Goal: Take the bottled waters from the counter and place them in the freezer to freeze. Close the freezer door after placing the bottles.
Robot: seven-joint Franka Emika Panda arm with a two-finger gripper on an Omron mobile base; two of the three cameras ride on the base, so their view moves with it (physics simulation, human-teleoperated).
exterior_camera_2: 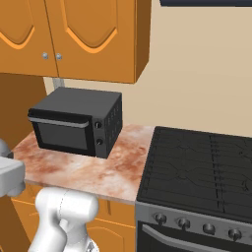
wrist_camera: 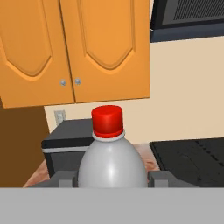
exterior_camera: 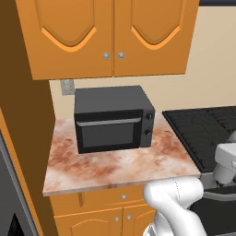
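Closest to the hand camera, the gripper (wrist_camera: 112, 179) is clenched around the red-capped bottle (wrist_camera: 111, 164). Its two grey fingertips (wrist_camera: 65, 179) press on the bottle's sides, one on the left and one on the right. The bottle stands straight up, lifted off the counter (exterior_camera: 115, 168), with its red cap on top.

A bit farther away is the pink stone counter. I see no second bottle on the bare part of it, though it may be hidden somewhere I can't see. The black microwave (exterior_camera: 113, 118) sits at the back of the counter, near the wall. The black stovetop (exterior_camera_2: 197, 167) is to the right. Orange cupboards (exterior_camera: 110, 34) hang above.

At the far left edge of the left base view there is a thin grey strip (exterior_camera: 9, 184) that I think is the fridge, but it's hard to tell.

What could go wrong? The bottle is round and smooth, so it might slip out if the arm swings fast. It could also bump the cupboard side or a door on the way to the freezer.
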